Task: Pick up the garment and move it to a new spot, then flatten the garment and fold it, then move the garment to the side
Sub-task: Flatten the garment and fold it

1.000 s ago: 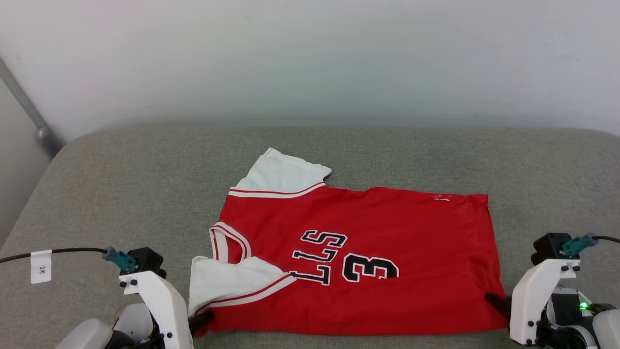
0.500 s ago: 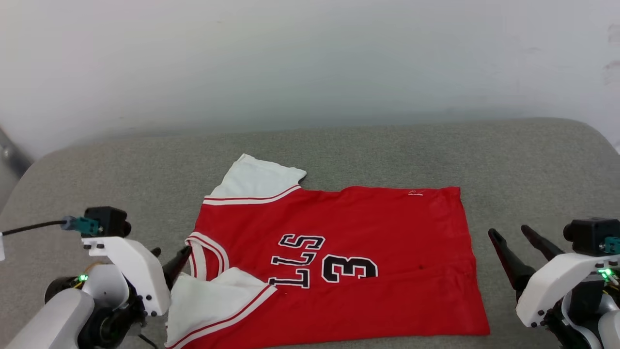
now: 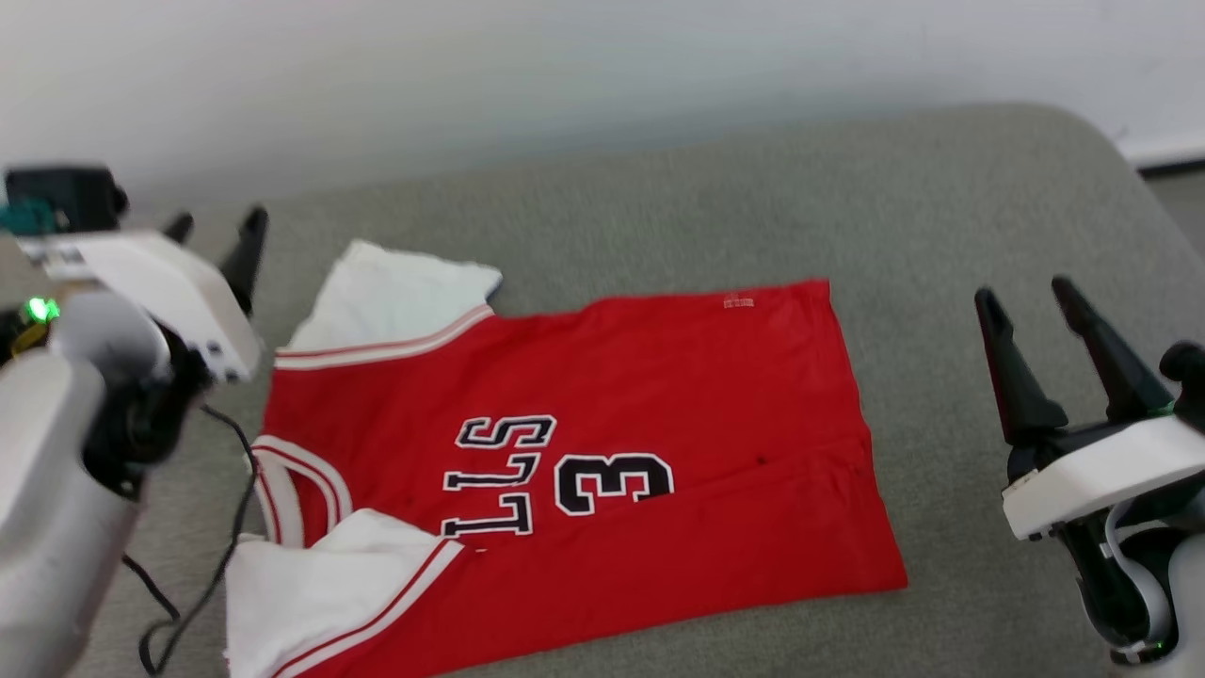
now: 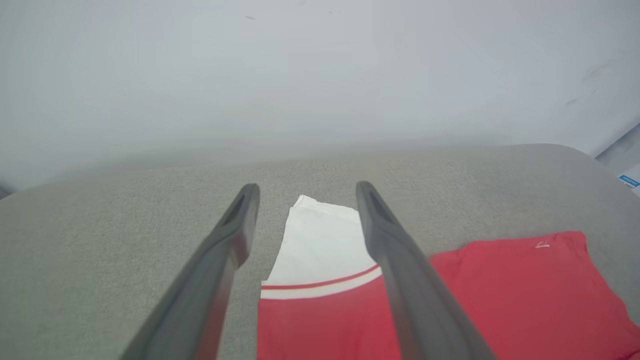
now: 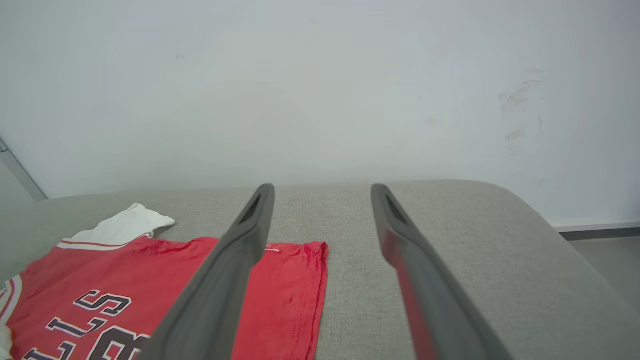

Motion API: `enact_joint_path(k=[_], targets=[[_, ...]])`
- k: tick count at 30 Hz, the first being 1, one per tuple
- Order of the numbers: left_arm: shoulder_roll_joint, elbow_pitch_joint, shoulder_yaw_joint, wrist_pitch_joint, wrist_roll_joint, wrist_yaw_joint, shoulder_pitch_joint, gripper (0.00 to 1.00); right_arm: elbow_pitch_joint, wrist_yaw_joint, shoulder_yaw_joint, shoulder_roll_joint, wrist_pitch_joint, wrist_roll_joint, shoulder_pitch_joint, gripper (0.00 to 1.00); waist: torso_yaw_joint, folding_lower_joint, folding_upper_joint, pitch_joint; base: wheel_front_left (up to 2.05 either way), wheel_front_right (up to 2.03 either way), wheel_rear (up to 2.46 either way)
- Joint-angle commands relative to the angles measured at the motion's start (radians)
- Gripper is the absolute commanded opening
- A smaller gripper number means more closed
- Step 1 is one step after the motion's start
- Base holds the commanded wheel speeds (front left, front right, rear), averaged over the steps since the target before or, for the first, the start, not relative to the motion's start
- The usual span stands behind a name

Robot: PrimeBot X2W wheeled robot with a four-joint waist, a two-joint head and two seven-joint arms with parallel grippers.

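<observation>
Grey upholstered surface (image 3: 715, 207) below plain white wall (image 3: 471, 75); lying flat on it, red jersey (image 3: 659, 377) with black, white-outlined "LLS" and "3" showing, white sleeves toward left. Left gripper (image 3: 216, 226) spread wide, empty, near far sleeve (image 3: 395, 292); right gripper (image 3: 1024, 297) likewise, off beside hem (image 3: 859, 424).

Can't read full print on garment (image 3: 584, 452): start tucked under folded white sleeve (image 3: 320, 584). Cropped at head view's bottom edge too. Blurred around left gripper (image 3: 216, 226), fingers (image 3: 250, 250) half behind white housing (image 3: 169, 282).
</observation>
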Motion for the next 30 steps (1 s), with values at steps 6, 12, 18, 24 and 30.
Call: enact_joint_path(k=[6, 12, 18, 24, 30], targets=[[0.014, 0.085, 0.004, 0.08, 0.002, -0.049, -0.198, 1.0, -0.032, 0.0, 0.013, 0.029, -0.038, -0.005, -0.073, 1.0, -0.088, 0.0, -0.0001, 0.223, 0.0, 0.0, 0.0], [0.049, 0.166, -0.032, 0.292, -0.029, -0.121, -0.368, 1.0, -0.02, 0.0, 0.031, 0.049, -0.058, 0.002, -0.118, 1.0, -0.141, 0.0, -0.0001, 0.315, 0.0, 0.0, 0.0], [0.11, 0.223, -0.071, 0.539, -0.045, -0.113, -0.463, 1.0, 0.002, 0.0, 0.053, 0.07, -0.081, 0.016, -0.143, 1.0, -0.189, 0.0, -0.0001, 0.383, 0.0, 0.0, 0.0], [0.163, 0.243, -0.085, 0.702, -0.064, -0.046, -0.45, 1.0, 0.018, 0.0, 0.087, 0.075, -0.09, 0.033, -0.151, 1.0, -0.221, 0.0, -0.0001, 0.437, 0.0, 0.0, 0.0], [0.143, 0.258, -0.098, 0.786, -0.12, 0.013, -0.331, 0.58, 0.014, 0.0, 0.1, 0.071, -0.091, 0.045, -0.159, 1.0, -0.227, 0.0, -0.0001, 0.463, 0.0, 0.0, 0.0]])
